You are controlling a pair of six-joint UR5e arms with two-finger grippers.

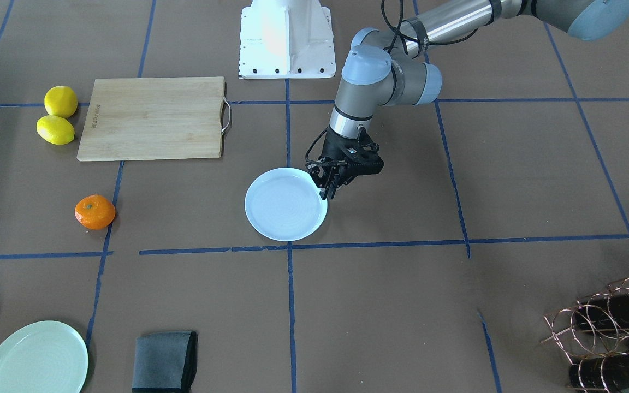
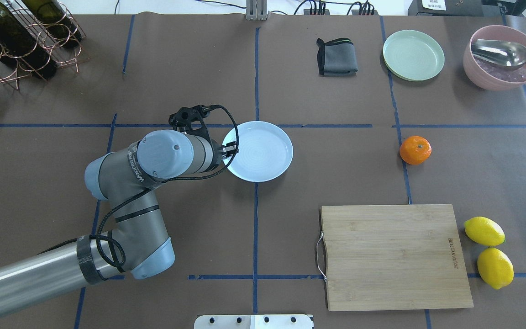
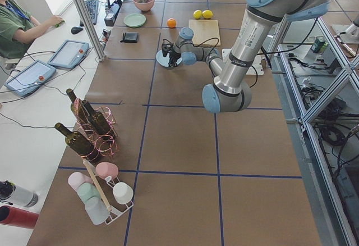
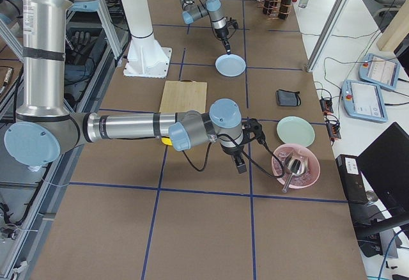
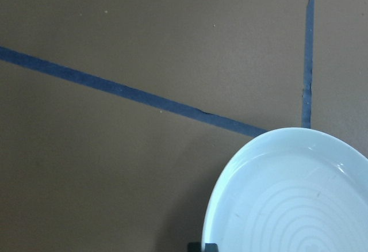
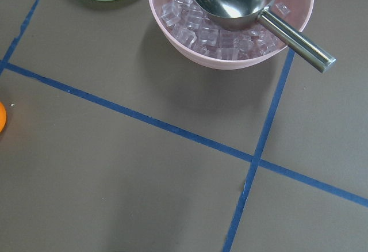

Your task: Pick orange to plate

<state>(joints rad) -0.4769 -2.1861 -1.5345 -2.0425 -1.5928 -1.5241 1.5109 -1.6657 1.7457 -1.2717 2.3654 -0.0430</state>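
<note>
Reaches elbow-bent left gripper [image 1: 328, 192] steeply down onto bluish-white plate [image 1: 284, 210] rim; cannot tell whether pinching. Leaves orange [image 1: 95, 212] well apart.

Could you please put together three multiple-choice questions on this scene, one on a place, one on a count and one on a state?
1. Relative to the plate, where does the orange lie?
A) On it.
B) On the table, apart from it.
C) Leaning on its rim.

2. How many lemons lie beside the cutting board?
A) Two.
B) One.
C) Four.

3. What is the left end effector holding?
A) The orange.
B) A lemon.
C) No fruit; it is at the plate's rim.

Answers:
1 B, since bare table shows between the orange and the plate.
2 A, since two yellow fruits lie at the board's end away from its handle.
3 C, since all the fruit lies on the table, well away from it.
</note>
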